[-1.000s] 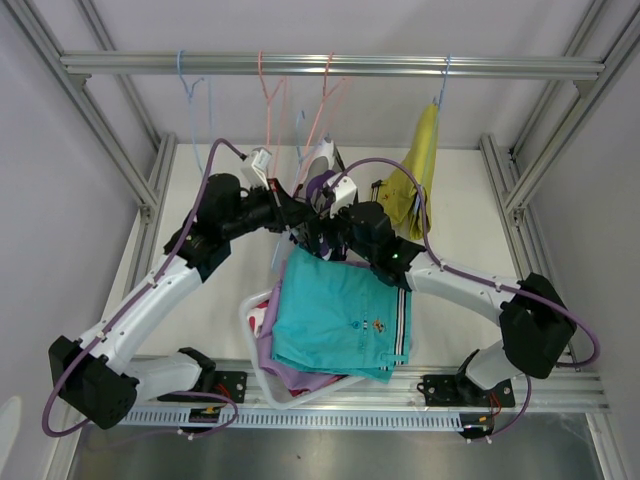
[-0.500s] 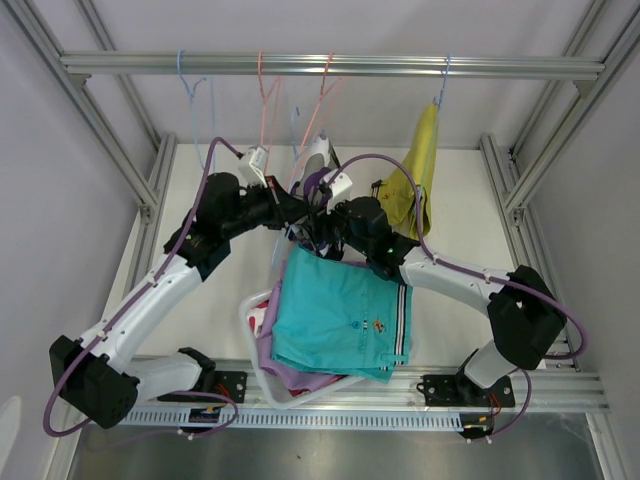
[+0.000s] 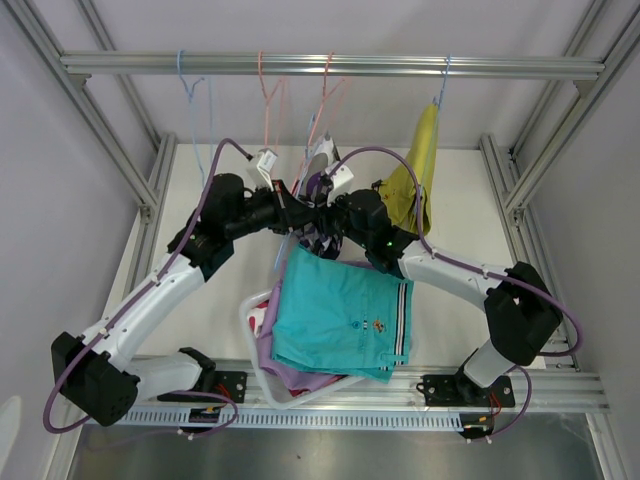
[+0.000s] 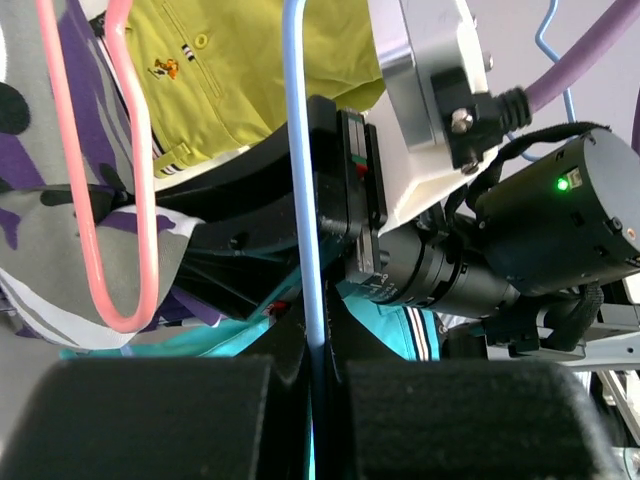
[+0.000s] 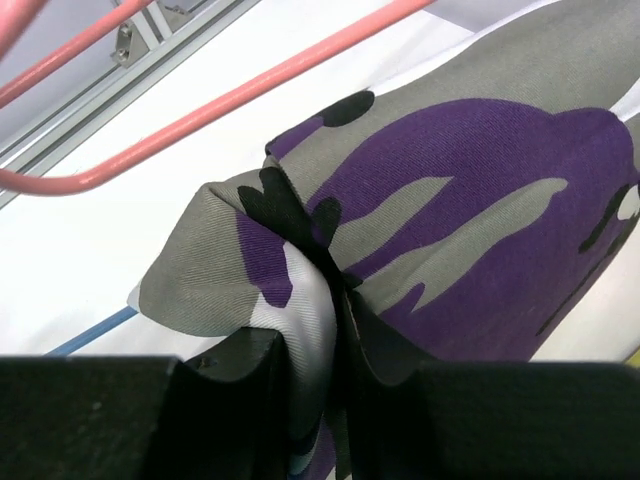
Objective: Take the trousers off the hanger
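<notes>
Right gripper (image 5: 335, 370) was pinching a fold of the purple, black and white camouflage cloth shorts (image 5: 480, 200), with the cloth bunched up between its fingers. These shorts hung in the air between the two arms, just under a pink wire hanger (image 5: 250, 100). Left gripper (image 4: 312, 380) was clamped tight on a thin light-blue wire hanger (image 4: 300, 200). I think it held the wire so that things would not swing while the other arm tugged the shorts off. I could not tell which of the two hangers the shorts were really on. Below the arms, a white plastic basket (image 3: 248, 305) sat on the white surface (image 3: 460, 220). It was there to catch the clothes. Inside it, teal cloth shorts with striped sides (image 3: 340, 315) lay on top. Lilac shorts (image 3: 290, 375) peeked out from under them, and red-and-white patterned shorts (image 3: 265, 320) showed at the left edge. Mustard yellow shorts (image 3: 425, 170) hung on their own hanger from the grey metal rail (image 3: 330, 65), so they had not been taken off yet.
</notes>
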Robot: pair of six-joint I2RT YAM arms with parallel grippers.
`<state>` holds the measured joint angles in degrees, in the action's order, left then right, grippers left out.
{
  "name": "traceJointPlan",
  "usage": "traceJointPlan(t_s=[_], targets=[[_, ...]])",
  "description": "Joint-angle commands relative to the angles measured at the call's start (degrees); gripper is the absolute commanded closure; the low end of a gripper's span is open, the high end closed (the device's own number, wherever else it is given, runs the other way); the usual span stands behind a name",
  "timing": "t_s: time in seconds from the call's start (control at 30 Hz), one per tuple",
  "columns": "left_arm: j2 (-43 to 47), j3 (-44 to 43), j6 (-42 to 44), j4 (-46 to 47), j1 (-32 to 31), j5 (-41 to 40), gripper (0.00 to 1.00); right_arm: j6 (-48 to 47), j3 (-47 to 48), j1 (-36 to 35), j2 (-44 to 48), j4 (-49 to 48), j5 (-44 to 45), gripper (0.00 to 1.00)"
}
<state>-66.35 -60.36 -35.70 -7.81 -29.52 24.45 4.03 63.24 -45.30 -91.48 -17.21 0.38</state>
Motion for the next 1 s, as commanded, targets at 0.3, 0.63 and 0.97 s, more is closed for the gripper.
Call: traceJointPlan(t_s=[0.3,0.63,0.97], targets=[[2.36,-1.96,0.72,6.32,-1.07,6.40,0.99,-1.48,3.03,2.32,7.19,3.49,7.26,1.00],[2.28,-1.43,0.37,5.70,-1.16,5.00,1.00,-2.19,0.39,2.32,18.44,10.09,9.20,1.00],[0.96,-1.52,0.81,4.74,-1.68,3.42,0.99,-2.72,5.57,2.32,22.40,16.24,12.00,1.00]])
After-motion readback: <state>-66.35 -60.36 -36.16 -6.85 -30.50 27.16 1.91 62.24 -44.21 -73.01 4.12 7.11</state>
